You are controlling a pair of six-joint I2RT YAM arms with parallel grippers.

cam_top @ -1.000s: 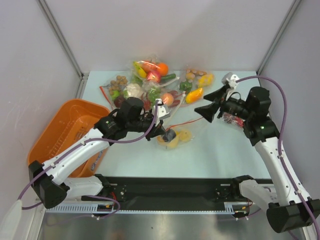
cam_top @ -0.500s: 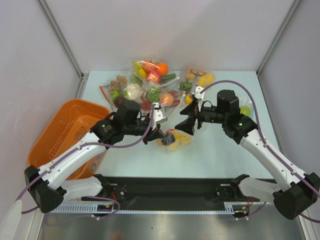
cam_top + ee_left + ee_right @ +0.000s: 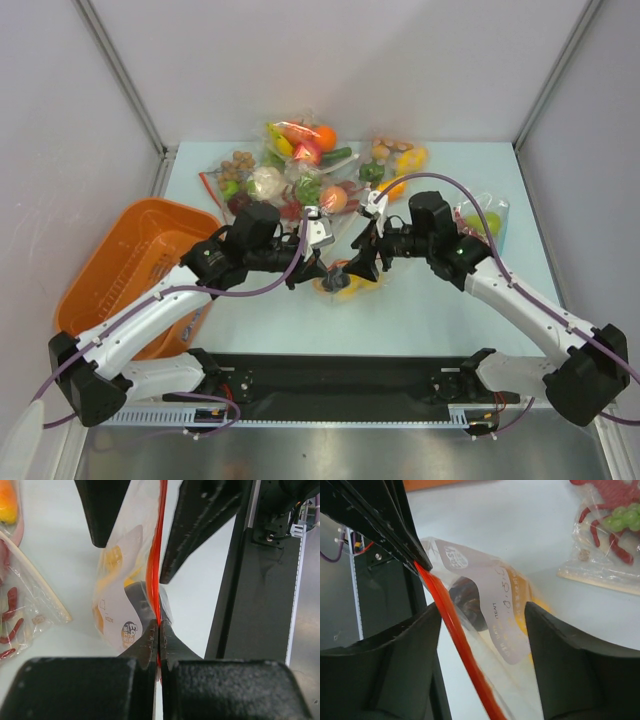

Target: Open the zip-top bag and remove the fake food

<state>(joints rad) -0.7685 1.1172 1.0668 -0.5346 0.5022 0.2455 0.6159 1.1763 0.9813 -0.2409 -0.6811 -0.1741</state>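
Note:
The zip-top bag [image 3: 347, 284] hangs just above the table centre. It is clear, with an orange-red zip strip [image 3: 161, 540] and a white label. Inside are the fake food pieces: a dark purple ball [image 3: 140, 598] and yellow pieces [image 3: 113, 560]. My left gripper [image 3: 322, 270] is shut on one end of the zip strip [image 3: 159, 630]. My right gripper [image 3: 354, 266] is open, its jaws straddling the strip [image 3: 455, 635] and the bag's top [image 3: 482, 607] without touching. The purple ball [image 3: 467, 602] also shows in the right wrist view.
An orange basket [image 3: 130, 260] stands at the left. A pile of other filled bags [image 3: 300, 165] lies at the back. Another bag [image 3: 482, 222] lies at the right. A bag with red and green toys [image 3: 615, 525] is close by. The black base rail [image 3: 340, 375] runs along the front.
My right arm has swung left and down from the right side until its open jaws straddle the bag's strip. My left gripper has shifted slightly sideways while holding it.

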